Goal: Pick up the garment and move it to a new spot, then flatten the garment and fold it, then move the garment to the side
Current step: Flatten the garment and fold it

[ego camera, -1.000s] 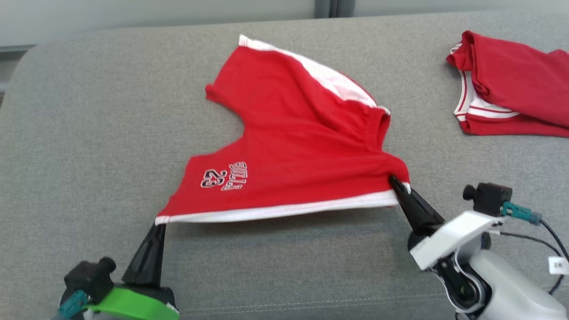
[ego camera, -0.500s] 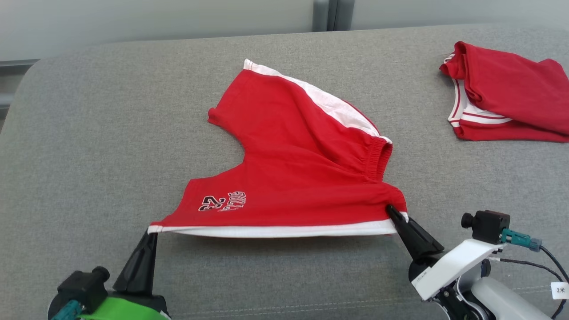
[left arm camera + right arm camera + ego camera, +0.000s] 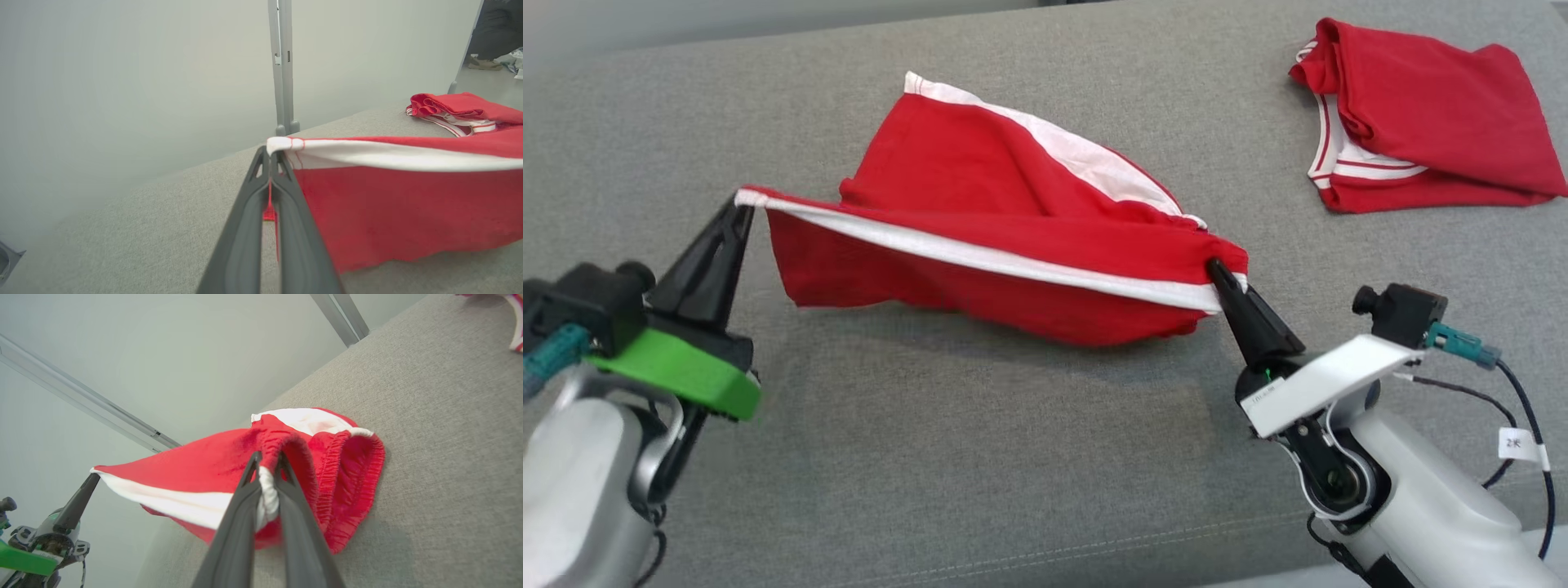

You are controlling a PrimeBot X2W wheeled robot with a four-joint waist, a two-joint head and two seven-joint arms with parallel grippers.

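The garment [image 3: 980, 196] is a pair of red shorts with white side stripes, partly lifted off the grey cushion [image 3: 931, 457]. My left gripper [image 3: 742, 204] is shut on the hem corner at the left, seen close up as a white-trimmed corner [image 3: 282, 145] between the fingers. My right gripper [image 3: 1215, 268] is shut on the waistband end at the right, where the white stripe and elastic band [image 3: 267, 473] sit pinched. The held edge stretches taut between both grippers and folds over the far half, which still lies on the cushion. The printed number is hidden.
A second red garment [image 3: 1421, 131] with white trim lies folded at the back right of the cushion, also in the left wrist view [image 3: 461, 108]. A pale wall [image 3: 122, 81] with a grey post [image 3: 282, 65] stands behind. The cushion's front edge [image 3: 1094, 563] runs near my arms.
Both grippers have risen and carried the near edge of the shorts up and toward the far side, folding it over. The head view has also shifted.
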